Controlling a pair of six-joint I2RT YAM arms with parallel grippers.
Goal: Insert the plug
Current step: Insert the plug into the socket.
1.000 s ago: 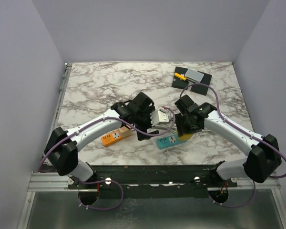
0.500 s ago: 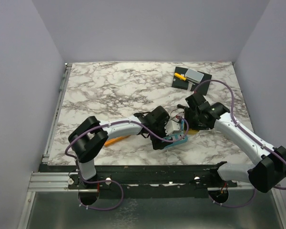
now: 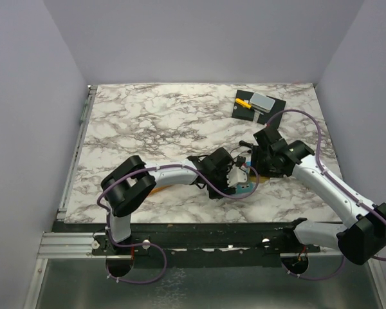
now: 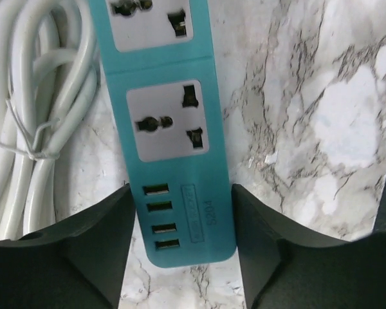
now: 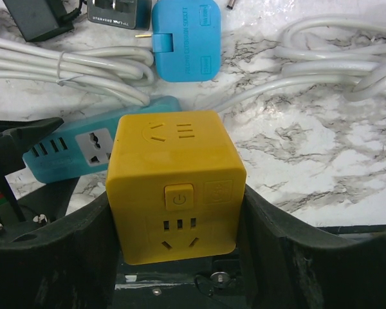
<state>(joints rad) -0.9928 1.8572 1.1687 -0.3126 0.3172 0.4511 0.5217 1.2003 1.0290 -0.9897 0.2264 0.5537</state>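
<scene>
Right hand (image 5: 177,248) half-open, tight on yellow socket cube (image 5: 175,161)

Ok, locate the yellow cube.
In the right wrist view, the yellow cube sits gripped in the right end effector, the teal power strip just behind it.

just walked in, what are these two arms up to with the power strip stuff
The right gripper holds a yellow plastic cube-shaped socket adapter. The left gripper straddles the USB end of a teal plastic power strip lying flat on the marble table, one finger on each side. Whether it is clamped yet is unclear. The two sockets seen from the left wrist are empty, so nothing is plugged in there yet.
</scene>
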